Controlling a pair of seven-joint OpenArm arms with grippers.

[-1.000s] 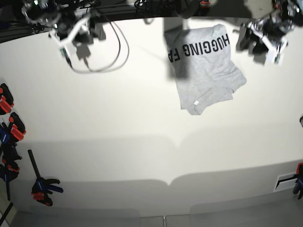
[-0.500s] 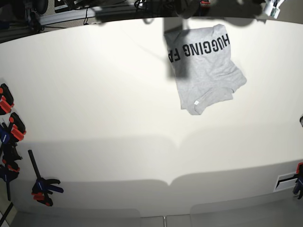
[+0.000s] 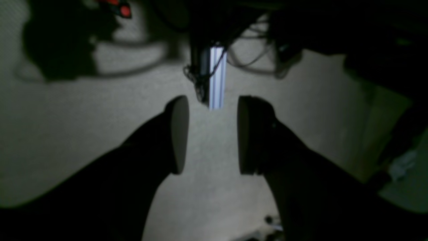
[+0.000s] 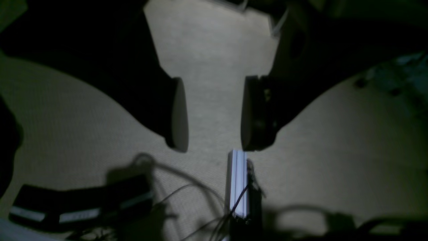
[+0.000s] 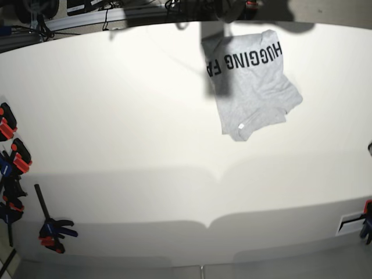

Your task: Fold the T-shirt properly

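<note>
T-shirt [image 5: 253,84], folded compact, lettering up, lies near the bench [image 5: 116,133] far edge toward its right corner. Judged soft, light, limp: best pinched at an outer hem or corner. Left gripper [image 3: 211,134] fingers moderately apart, holding nothing. Right gripper [image 4: 213,113] fingers likewise apart, empty, over bare floor.

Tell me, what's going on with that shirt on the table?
Nothing is touching it right now. The grey T-shirt lies folded on the white table, near its far edge, black letters facing up. Both robot arms are out of the overhead view. The left tool and the right tool are both open and empty, with only floor and a metal rail below them. Some clamps sit at the table's left edge.
</note>
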